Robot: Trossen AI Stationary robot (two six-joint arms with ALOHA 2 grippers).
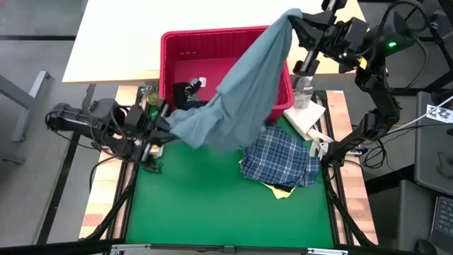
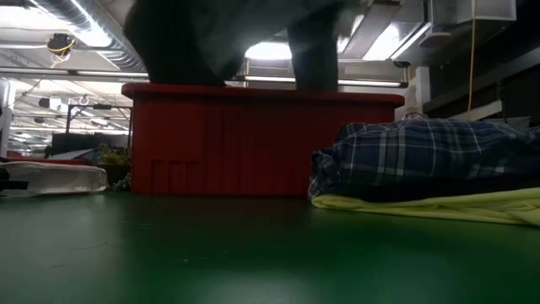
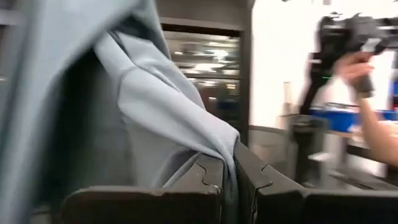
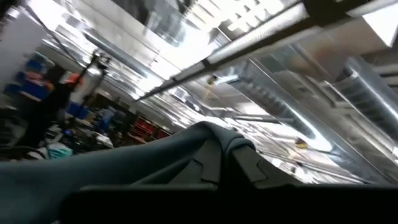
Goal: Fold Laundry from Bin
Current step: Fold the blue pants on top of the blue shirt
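Left gripper [image 1: 161,126], left edge of green mat [image 1: 212,205]: pinching grey-blue garment [image 1: 244,78], stretched for spreading (above red bin [image 1: 170,49]); folded plaid shirt [image 1: 279,161] over yellow garment [image 1: 283,190], right edge; right gripper [image 1: 301,21]: pinching its upper corner

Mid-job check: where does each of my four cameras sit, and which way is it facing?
High: overhead, straight down; both arms, grey-blue garment stretched over red bin.
Low: table height, level; bin, plaid shirt, no claw visible.
Left wrist: forward past left claw, shut on the garment.
Right wrist: tilted upward; right claw gripping garment.
Shared: the garment.
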